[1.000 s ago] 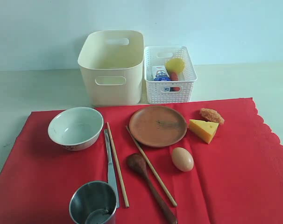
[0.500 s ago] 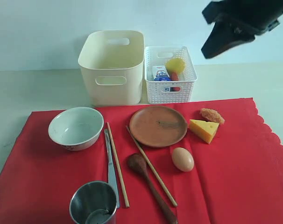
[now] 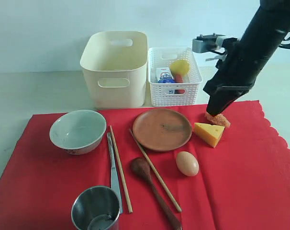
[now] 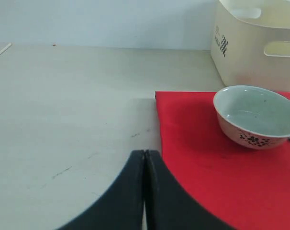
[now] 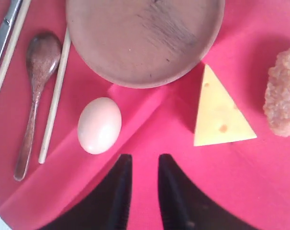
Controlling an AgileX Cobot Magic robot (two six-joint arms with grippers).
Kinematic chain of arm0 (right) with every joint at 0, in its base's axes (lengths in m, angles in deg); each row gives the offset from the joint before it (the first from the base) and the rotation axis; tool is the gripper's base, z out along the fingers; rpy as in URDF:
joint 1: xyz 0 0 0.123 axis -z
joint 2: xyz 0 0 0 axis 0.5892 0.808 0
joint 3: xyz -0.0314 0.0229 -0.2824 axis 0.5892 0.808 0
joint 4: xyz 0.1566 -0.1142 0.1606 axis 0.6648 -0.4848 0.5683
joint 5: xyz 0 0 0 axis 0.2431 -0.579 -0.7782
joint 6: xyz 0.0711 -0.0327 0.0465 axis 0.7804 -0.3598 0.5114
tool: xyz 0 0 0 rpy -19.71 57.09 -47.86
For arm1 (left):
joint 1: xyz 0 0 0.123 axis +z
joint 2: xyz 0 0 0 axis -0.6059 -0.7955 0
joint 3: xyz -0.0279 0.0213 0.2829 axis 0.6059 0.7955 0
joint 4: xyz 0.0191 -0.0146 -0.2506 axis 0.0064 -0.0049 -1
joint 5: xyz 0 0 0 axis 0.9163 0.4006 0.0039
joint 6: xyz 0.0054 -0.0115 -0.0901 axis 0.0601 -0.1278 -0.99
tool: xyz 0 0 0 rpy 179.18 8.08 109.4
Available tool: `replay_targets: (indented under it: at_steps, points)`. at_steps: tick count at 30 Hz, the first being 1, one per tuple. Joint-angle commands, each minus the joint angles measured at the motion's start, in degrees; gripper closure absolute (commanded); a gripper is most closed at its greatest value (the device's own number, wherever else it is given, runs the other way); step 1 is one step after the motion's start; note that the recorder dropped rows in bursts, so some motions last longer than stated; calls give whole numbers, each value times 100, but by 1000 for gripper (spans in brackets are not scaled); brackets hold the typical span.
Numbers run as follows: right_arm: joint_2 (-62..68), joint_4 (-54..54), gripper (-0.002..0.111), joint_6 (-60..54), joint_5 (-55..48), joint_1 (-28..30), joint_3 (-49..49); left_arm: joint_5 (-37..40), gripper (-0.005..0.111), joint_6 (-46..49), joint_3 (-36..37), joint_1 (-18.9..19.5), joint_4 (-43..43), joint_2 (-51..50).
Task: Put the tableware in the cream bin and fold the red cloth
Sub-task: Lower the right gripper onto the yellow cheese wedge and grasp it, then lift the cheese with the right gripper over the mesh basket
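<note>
The red cloth point(image 3: 240, 177) lies flat under the tableware: white bowl point(image 3: 77, 130), brown plate point(image 3: 161, 128), two chopsticks point(image 3: 120, 167), knife point(image 3: 113, 172), dark spoon point(image 3: 152, 189) and steel cup point(image 3: 95, 209). The cream bin point(image 3: 114, 67) stands behind the cloth. My right gripper point(image 3: 216, 111) hangs over the cloth's far right, above the food; its wrist view shows the gripper point(image 5: 144, 158) slightly open and empty, beside the plate point(image 5: 145, 38). My left gripper point(image 4: 145, 153) is shut and empty over bare table at the cloth's left edge point(image 4: 197, 158), near the bowl point(image 4: 256, 116).
An egg point(image 3: 187, 163), a cheese wedge point(image 3: 208, 133) and a brown fried piece point(image 3: 217, 119) lie on the cloth right of the plate. A white lattice basket point(image 3: 173, 79) with food items stands beside the cream bin.
My right arm has come into view from the upper right and dropped towards the cheese and fried piece. Its jaws have parted a little. The objects have not moved.
</note>
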Motion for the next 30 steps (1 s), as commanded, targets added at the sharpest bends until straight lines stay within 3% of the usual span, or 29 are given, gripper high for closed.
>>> replay_targets:
  at_steps: [1,6,15,30]
  points:
    - [153,-34,64,-404,232,-4,31,-48,107,4,-3,4,-11,40]
    - [339,-95,46,-794,467,-4,31,-48,107,4,-3,4,-11,40]
    - [725,-1152,46,-828,1108,-398,31,-48,107,4,-3,4,-11,40]
    - [1236,-1602,46,-170,1839,-670,31,-48,107,4,-3,4,-11,40]
